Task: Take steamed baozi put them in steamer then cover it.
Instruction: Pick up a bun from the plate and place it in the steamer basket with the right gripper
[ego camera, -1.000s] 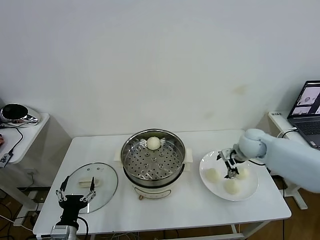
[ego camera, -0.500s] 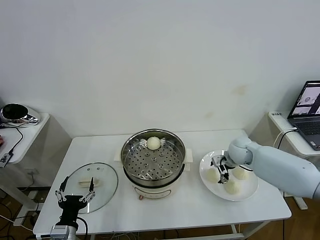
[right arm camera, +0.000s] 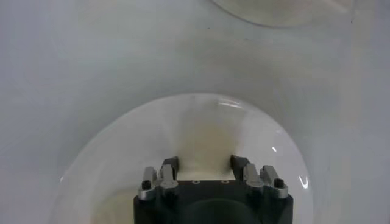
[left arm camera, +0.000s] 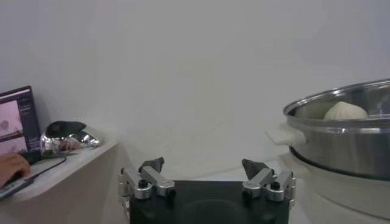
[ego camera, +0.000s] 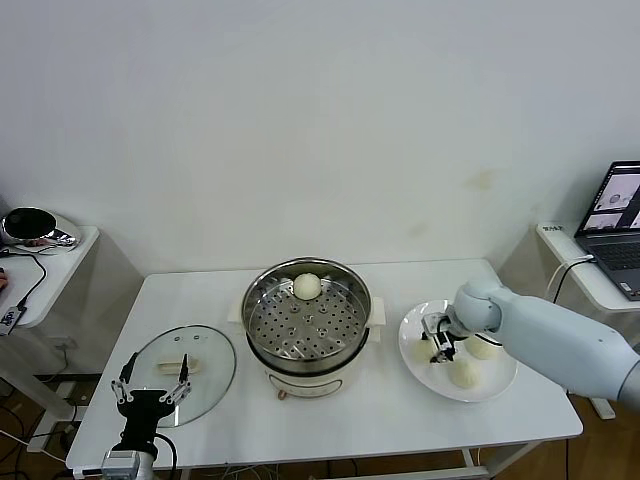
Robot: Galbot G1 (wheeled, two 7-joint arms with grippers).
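Jaws of the right gripper (ego camera: 437, 345) are closing around a bun (ego camera: 424, 350) on the plate (ego camera: 495, 383), beside two more buns. One bun (ego camera: 307, 287) is sitting in the steamer (ego camera: 306, 318). The lid (ego camera: 183, 370) is lying on the surface (ego camera: 360, 410).

The left gripper (left arm camera: 204, 173) is waiting with jaws wide apart.

The right wrist view is showing jaws squeezing a bun (right arm camera: 204, 151).

table (ego camera: 400, 415) bears steamer (ego camera: 306, 325), cover (ego camera: 185, 368), plate (ego camera: 495, 387)

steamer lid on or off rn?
Off. The cover lies flat on the table to the robot's left of the steamer, whose basket stands open with one baozi inside.
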